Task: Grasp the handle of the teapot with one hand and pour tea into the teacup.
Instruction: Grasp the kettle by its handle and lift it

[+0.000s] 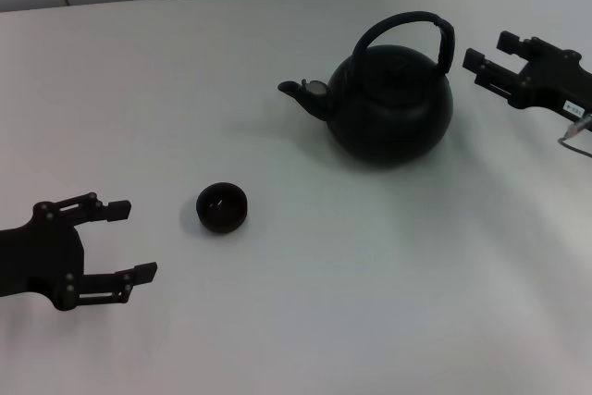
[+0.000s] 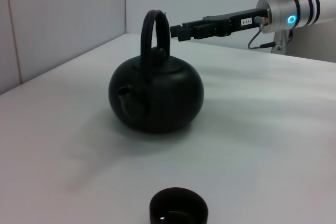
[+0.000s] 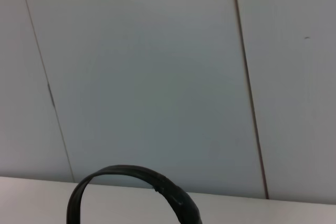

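Teapot (image 1: 392, 104) upright on white table (image 1: 185, 90), far right of centre, spout pointing left, handle (image 1: 407, 25) arched overhead. Teacup (image 1: 221, 207) nearer and to the left, well apart from teapot. Right pincer (image 1: 483, 68) released, fingers spread, just right of handle, not touching. Left pincer (image 1: 129, 240) released too, parked near left, beside teacup.

A bare lab-like test bench: plain white table (image 1: 185, 62), grey panelled wall (image 3: 147, 77)
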Robot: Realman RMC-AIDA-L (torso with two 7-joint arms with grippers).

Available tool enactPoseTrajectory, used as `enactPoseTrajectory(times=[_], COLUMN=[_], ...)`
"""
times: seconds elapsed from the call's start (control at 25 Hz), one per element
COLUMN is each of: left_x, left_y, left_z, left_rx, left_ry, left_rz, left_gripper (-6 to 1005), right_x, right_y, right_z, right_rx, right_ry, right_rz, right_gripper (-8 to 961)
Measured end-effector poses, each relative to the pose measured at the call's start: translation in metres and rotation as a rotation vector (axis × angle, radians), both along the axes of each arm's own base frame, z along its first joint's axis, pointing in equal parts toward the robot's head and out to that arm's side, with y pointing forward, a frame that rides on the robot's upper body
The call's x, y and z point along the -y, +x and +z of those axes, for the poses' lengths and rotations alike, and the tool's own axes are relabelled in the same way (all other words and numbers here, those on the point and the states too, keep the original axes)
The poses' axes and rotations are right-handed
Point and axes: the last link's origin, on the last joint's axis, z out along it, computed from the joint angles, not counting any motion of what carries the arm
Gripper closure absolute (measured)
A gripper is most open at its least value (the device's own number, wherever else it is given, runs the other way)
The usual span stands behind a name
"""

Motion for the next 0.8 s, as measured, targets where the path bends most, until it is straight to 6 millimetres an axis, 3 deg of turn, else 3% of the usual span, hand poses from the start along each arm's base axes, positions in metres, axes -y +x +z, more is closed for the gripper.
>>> enactPoseTrajectory(times=[0.48, 0.8], left_x=[-0.005, -0.005], left_y=[0.000, 0.000], left_z=[-0.001, -0.002], left_rx=[-0.007, -0.006], left_ry=[0.015, 0.018], left_rz=[0.005, 0.010], left_gripper=[138, 138], right_x=[-0.013, -0.011], right_y=[-0.012, -0.014], right_z=[-0.004, -0.012], right_rx=[0.005, 0.038], right_ry=[-0.012, -0.046], right_rz=[0.028, 0.052], right_gripper=[293, 311])
